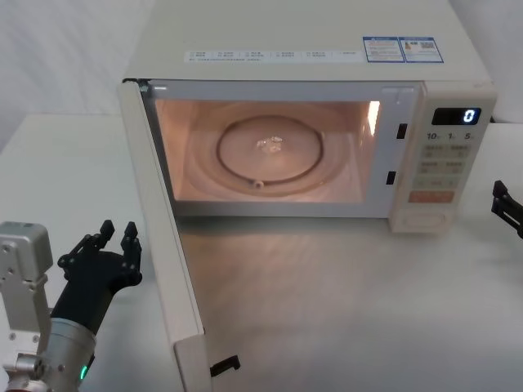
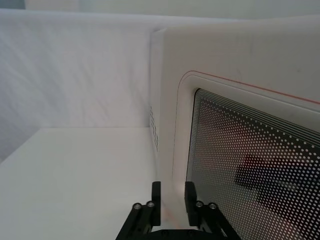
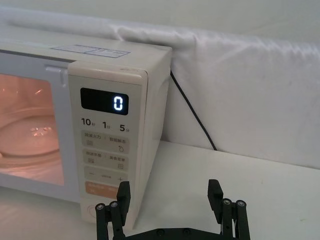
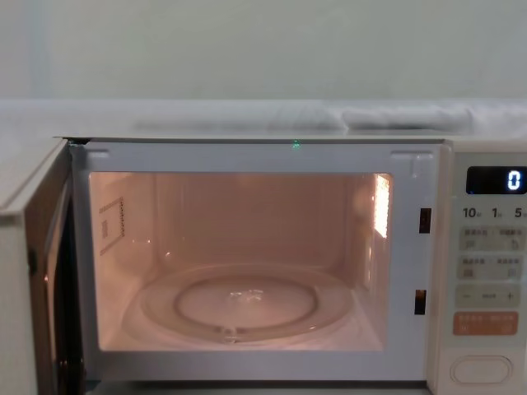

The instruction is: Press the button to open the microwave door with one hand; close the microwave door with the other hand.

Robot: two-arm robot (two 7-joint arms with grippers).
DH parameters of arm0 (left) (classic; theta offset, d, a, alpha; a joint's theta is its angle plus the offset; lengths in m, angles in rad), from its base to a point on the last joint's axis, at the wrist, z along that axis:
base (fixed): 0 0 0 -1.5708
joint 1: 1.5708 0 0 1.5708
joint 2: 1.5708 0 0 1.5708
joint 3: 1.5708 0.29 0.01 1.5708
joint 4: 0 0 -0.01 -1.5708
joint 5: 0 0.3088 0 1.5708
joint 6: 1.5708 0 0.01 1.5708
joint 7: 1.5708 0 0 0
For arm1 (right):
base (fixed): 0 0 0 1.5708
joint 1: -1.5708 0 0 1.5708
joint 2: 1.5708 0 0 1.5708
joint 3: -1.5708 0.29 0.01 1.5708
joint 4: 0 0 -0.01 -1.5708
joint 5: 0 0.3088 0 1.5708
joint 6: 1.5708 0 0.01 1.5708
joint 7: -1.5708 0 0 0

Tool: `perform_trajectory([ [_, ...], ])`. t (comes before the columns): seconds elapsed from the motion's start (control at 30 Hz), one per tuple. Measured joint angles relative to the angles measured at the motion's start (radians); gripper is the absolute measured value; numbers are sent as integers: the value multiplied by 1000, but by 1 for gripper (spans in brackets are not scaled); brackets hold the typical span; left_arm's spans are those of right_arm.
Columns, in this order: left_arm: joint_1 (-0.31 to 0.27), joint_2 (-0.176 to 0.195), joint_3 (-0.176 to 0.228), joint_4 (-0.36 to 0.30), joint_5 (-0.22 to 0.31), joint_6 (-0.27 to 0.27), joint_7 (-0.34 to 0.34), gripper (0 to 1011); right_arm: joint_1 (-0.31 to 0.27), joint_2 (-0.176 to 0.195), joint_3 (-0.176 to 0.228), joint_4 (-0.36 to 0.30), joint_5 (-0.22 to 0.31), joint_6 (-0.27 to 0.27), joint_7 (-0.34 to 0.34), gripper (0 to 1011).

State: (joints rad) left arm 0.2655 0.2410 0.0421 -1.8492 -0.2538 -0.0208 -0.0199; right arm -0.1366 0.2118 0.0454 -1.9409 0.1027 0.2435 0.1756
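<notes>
Head view: the microwave door (image 1: 167, 245) stands wide open, swung out toward the near left, its smooth cream edge running down to a latch hook at the near corner. The left gripper (image 1: 114, 235) hovers just left of the door's outer face, black angular fingers spread apart. The right gripper (image 1: 507, 208) peeks in at the far right edge, well apart from the keypad panel (image 1: 445, 163); bare white table (image 1: 327, 302) lies open between.

Left wrist view: the left gripper's fingertips (image 2: 156, 192) sit close against the door's dotted dark window and thin pink outline; jaws open.

Right wrist view: the right gripper (image 3: 170, 192) hangs open near the microwave's right corner, the button (image 3: 92, 209) partly hidden behind one finger.

Chest view: the lit cavity holds a round glass turntable (image 4: 243, 304); the pill-shaped button sits at the panel's bottom, the display (image 4: 494, 180) reading 0.
</notes>
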Motion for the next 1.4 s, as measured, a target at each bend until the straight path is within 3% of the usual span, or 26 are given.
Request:
perform_trajectory([
  [0.27,0,0,0,0,0,0,0,75,0,0,0,0,0,0,0,1002],
  [0.4,0,0,0,0,0,0,0,0,0,0,0,0,0,0,0,1002],
  [1.13,1,-1,-1,0,-1,-1,-10,0,0,0,0,0,0,0,0,1002],
  [1.4,6,0,-41,14,-21,-13,-62,0,0,0,0,0,0,0,0,1002],
])
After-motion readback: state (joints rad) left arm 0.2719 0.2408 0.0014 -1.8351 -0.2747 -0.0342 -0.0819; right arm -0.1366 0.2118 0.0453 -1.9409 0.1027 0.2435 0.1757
